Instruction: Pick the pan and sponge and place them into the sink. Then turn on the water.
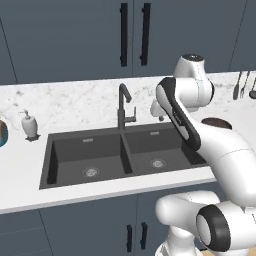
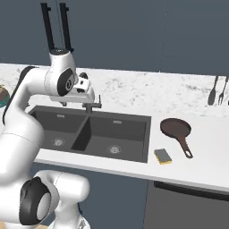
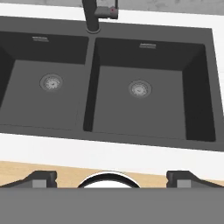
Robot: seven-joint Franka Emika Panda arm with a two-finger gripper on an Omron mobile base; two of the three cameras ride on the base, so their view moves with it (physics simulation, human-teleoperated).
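Observation:
The dark grey double-basin sink (image 1: 47, 161) (image 2: 148, 134) (image 3: 153, 37) lies below my hand, and both basins hold nothing. My gripper (image 3: 111, 178) (image 2: 88, 99) hovers open above the sink near the dark faucet (image 1: 123, 104) (image 3: 93, 14), its fingertips (image 3: 42, 178) spread wide with nothing between them. The dark brown pan (image 2: 175, 128) (image 1: 216, 121) rests on the counter right of the sink, handle toward the front edge. The yellow sponge (image 2: 163, 156) lies in front of it, close to the sink's right rim. No water runs from the faucet.
A white soap dispenser (image 1: 29, 125) stands left of the sink. Dark utensils (image 1: 243, 85) (image 2: 217, 91) hang on the wall at far right. The white marble counter (image 2: 205, 152) continues past the pan. Cabinet doors with long black handles (image 1: 134, 34) hang above.

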